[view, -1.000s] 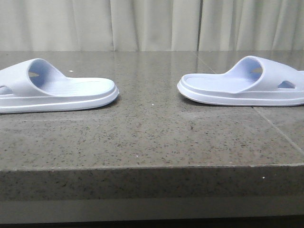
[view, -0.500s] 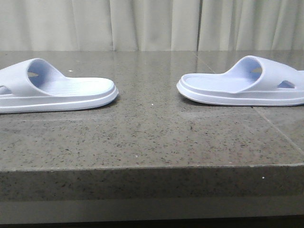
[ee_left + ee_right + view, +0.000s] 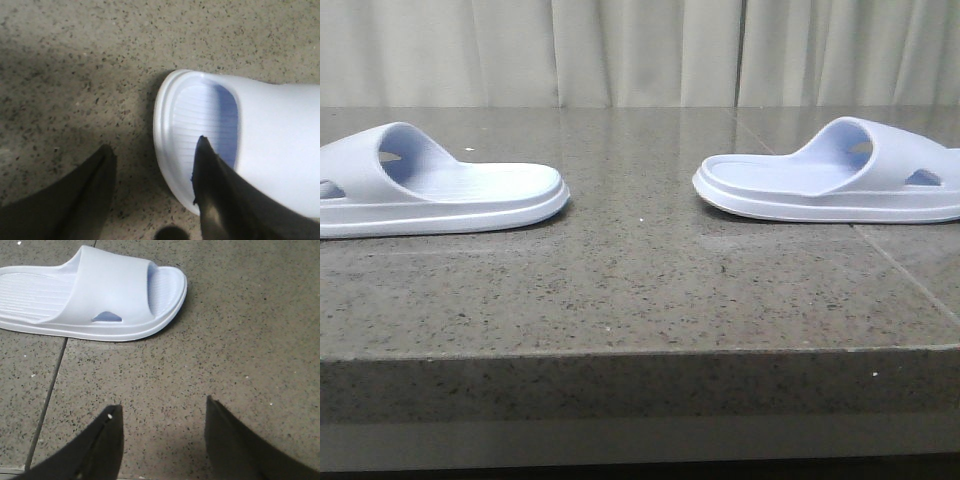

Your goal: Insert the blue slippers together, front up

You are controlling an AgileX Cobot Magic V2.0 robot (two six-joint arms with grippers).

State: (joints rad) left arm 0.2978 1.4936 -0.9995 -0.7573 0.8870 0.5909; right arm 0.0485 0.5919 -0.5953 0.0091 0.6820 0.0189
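Observation:
Two blue slippers lie sole-down and apart on the stone table, heels facing each other: one at the left [image 3: 450, 195], one at the right [image 3: 830, 180]. Neither gripper shows in the front view. In the left wrist view my left gripper [image 3: 155, 157] is open over the toe end of the left slipper [image 3: 280, 140]. One finger [image 3: 215, 195] overlaps the toe opening, the other is over bare stone, and the rim lies between them. My right gripper [image 3: 163, 405] is open over bare stone, well short of the right slipper [image 3: 100, 295].
The speckled grey stone table [image 3: 640, 290] has a front edge close to the camera and a tile seam [image 3: 47, 405] running under the right slipper. A pale curtain [image 3: 640, 50] hangs behind.

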